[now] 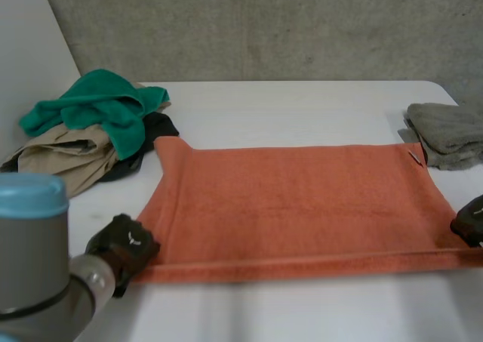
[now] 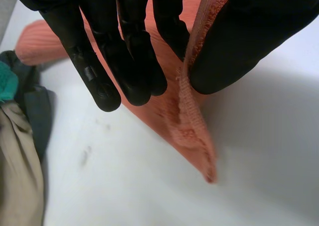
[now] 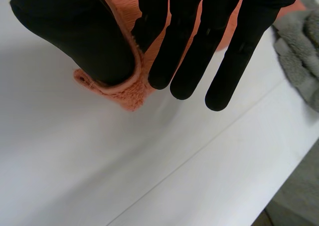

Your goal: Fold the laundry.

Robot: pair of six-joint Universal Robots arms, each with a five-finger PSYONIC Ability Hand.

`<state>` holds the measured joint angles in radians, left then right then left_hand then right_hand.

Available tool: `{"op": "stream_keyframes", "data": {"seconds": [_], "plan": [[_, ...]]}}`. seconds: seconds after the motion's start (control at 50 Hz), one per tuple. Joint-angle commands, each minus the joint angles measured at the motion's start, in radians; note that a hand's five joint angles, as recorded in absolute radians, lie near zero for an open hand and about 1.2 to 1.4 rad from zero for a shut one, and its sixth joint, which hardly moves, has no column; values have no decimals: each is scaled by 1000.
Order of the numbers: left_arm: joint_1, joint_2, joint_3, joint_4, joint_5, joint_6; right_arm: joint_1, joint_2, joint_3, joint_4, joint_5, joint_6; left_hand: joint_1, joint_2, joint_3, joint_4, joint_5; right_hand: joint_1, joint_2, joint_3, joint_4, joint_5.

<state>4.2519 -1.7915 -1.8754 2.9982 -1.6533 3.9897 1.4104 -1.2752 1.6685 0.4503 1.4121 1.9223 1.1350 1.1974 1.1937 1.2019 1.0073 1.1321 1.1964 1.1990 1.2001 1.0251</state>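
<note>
Head view: orange towel (image 1: 294, 206) lies spread, long axis left-right.

Nothing readable here, honestly. The orange towel (image 1: 294, 206) has a little tag (image 1: 414, 157), but it's too small to make out.

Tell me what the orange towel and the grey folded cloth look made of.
The orange towel looks like matte cotton terry: fuzzy looped pile, flat woven band along the hem. The grey folded cloth: probably thicker terry or fleece, with a plush, nubby surface.
</note>
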Motion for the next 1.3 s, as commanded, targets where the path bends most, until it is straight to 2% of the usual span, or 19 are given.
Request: {"op": "stream_keyframes", "data": {"seconds": [0.02,0.18,0.28,0.32,0.34,0.42,0.48,0.52,0.56,0.64,0.7,0.96,1.1,1.22,1.3], "plan": [[-21,-190,266,63,-45,-38,31,123,-117,-160,34,107,261,199,203,194,214,264,200,197,196,197],[-30,-393,534,240,-151,-23,99,226,-219,-382,44,133,261,199,203,194,214,264,200,197,196,197],[-29,-486,660,294,-145,15,137,287,-282,-481,34,135,261,199,203,194,214,264,200,197,196,197],[-29,-523,734,309,-145,51,172,328,-373,-539,39,130,261,199,203,194,214,264,200,197,196,197],[-29,-561,842,332,-145,95,183,341,-419,-565,41,133,261,199,203,194,214,264,200,197,196,197],[-18,-595,1117,398,-128,152,211,344,-613,-700,42,161,261,199,203,194,214,264,200,197,196,197],[-18,-591,1299,483,-77,119,226,311,-722,-857,42,236,261,199,203,194,214,264,200,197,196,197],[-17,-585,1346,530,-57,79,229,278,-739,-945,41,291,261,199,203,194,214,264,200,197,196,197],[-6,-547,1366,579,-42,-16,228,228,-742,-1040,47,367,261,199,203,194,214,264,200,197,196,197],[37,-467,1339,587,-40,-159,223,198,-734,-1035,47,438,261,199,203,194,214,264,200,197,196,197],[51,-451,1284,553,-37,-193,225,198,-722,-992,45,446,261,199,203,194,214,264,200,197,196,197],[39,-447,828,530,-25,-198,232,270,-526,-822,27,446,261,199,203,194,214,264,200,197,196,197],[17,-465,598,535,35,-193,229,349,-394,-696,2,437,261,199,203,194,214,264,200,197,196,197],[11,-421,402,519,46,-185,222,304,-286,-532,5,428,261,199,203,194,214,264,200,197,196,197],[14,-248,219,464,41,-156,191,180,-213,-340,5,374,261,199,203,194,214,264,200,197,196,197]]}}
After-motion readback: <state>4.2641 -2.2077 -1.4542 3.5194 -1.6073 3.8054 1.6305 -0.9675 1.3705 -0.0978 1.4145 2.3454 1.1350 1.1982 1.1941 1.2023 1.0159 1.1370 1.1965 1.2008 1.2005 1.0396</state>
